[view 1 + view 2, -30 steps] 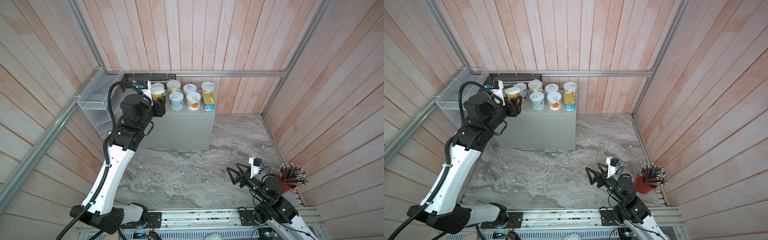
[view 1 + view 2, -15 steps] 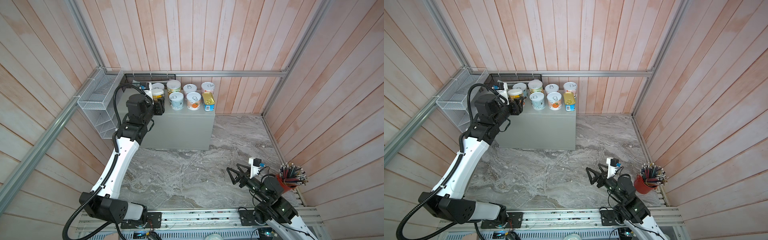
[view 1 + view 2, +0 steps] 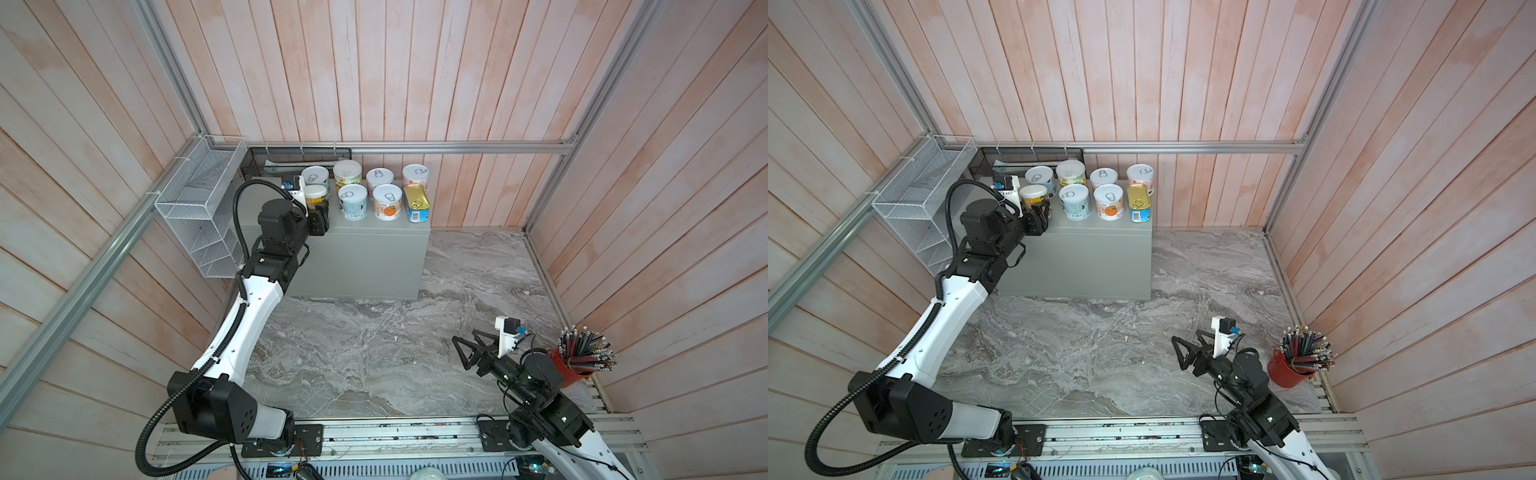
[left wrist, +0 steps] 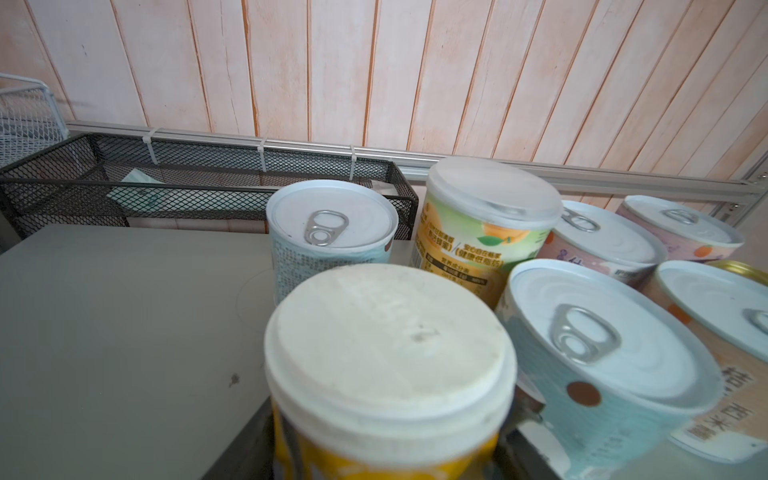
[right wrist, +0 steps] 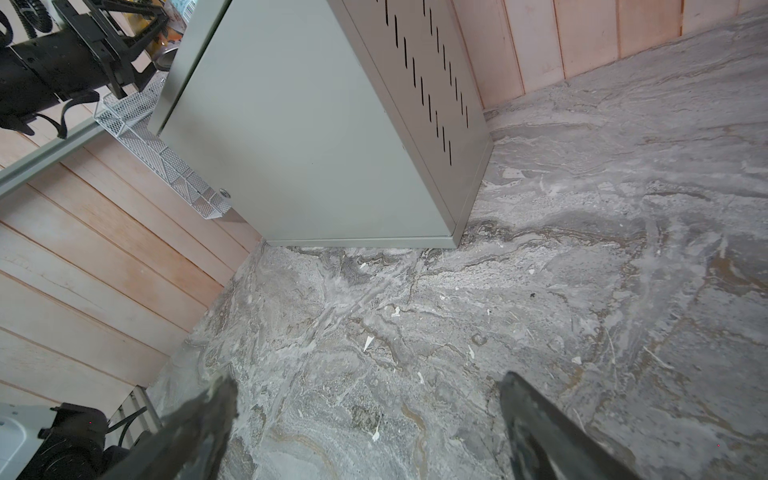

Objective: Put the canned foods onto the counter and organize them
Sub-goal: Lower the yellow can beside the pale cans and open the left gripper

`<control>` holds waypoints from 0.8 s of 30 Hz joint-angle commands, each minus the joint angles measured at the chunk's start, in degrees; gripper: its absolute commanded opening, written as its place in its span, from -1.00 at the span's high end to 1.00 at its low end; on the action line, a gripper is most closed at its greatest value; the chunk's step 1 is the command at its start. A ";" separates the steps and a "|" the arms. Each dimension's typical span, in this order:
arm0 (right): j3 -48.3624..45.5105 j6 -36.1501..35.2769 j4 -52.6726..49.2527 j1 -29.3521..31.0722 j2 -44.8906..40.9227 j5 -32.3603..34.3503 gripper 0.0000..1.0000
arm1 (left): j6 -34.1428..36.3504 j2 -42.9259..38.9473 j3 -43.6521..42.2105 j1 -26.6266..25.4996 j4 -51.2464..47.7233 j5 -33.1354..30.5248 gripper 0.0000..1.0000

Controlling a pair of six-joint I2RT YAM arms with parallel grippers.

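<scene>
Canned foods (image 3: 353,201), seven round, one rectangular tin (image 3: 417,200), one counter (image 3: 365,257)

We see grey box surface (image 3: 361,266) on marble floor (image 3: 374,353); six round cans (image 3: 353,199) and blue tin (image 3: 417,203) on top in two rows, orange can (image 3: 314,194) at front left, contact unclear. Red pencil cup (image 3: 565,370) on floor.

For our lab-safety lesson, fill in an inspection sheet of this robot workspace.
Surface: marble, a few pale flecks.
Job's things: six cans and a tin stand on the counter; orange can in the left gripper.
Clutter: pencil cup on the marble.
Grippers: left gripper shut on orange can; right gripper open, empty.
Cables: black hose loops by left arm.
Surroundings: plank walls, wire basket, mesh tray.
</scene>
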 commanded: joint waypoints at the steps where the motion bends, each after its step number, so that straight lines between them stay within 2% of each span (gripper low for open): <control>1: -0.54 0.23 0.00 0.28 -0.63 -0.36 -0.96 | 1.12 -0.26 -1.05 -0.02 7.50 1.29 -0.17; 6: -0.72 0.30 -0.29 0.32 -0.60 -0.87 -0.96 | 1.58 0.88 -1.77 -0.10 8.35 4.76 -0.18; 8: -0.76 0.25 -0.18 0.27 -0.57 -1.46 -0.96 | 1.60 0.84 -2.15 -0.04 8.44 4.88 -0.28; 9: -0.85 0.25 -0.13 0.30 -0.64 -1.64 -0.96 | 1.60 0.83 -2.23 -0.05 8.39 4.96 -0.40; 10: -0.89 0.21 -0.05 0.32 -0.64 -1.81 -0.96 | 1.62 0.77 -2.38 -0.03 8.22 4.90 -0.60; 11: -0.98 0.17 0.15 0.32 -0.57 -2.01 -0.96 | 1.57 0.68 -2.35 -0.10 7.86 4.52 -0.94; 12: -1.03 0.17 0.13 0.31 -0.55 -2.19 -0.96 | 1.62 0.63 -2.35 -0.07 7.54 3.87 -0.99; 24: -1.07 -0.88 1.72 0.31 1.97 -5.94 -0.96 | 0.89 -5.24 -6.95 -0.82 6.18 -0.75 -1.00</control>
